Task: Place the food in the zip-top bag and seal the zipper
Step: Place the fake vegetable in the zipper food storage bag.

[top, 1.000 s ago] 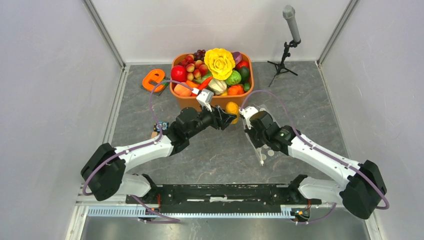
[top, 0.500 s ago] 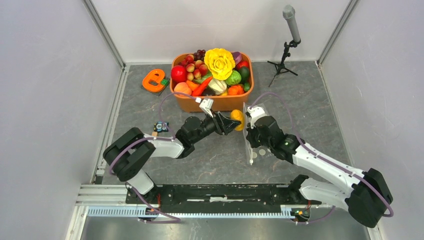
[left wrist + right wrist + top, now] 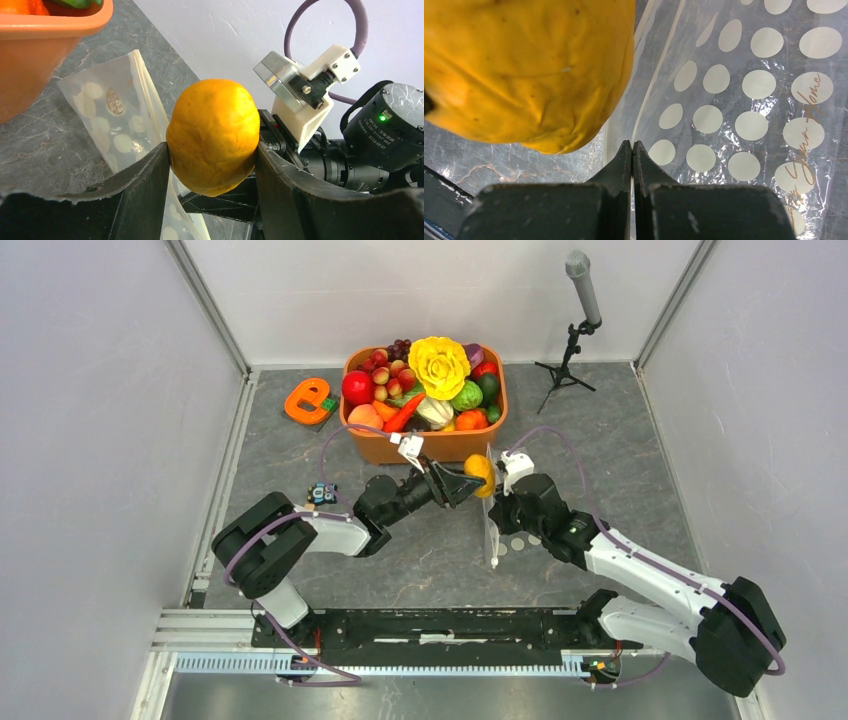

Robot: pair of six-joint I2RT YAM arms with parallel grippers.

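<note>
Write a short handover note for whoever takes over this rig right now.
The right gripper is shut on the zip-top bag, holding it upright.
The left gripper is shut on the yellow fruit, beside the bag's edge.
The remaining food sits in the orange tub.
Done: no food visibly bagged.
Left: put the food in, seal the bag.

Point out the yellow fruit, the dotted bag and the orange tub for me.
yellow fruit [image 3: 213, 135], left wrist view, middle of its skin.
dotted bag [image 3: 744, 100], right wrist view, clear printed panel.
orange tub [image 3: 455, 444], top view, front wall.
</note>
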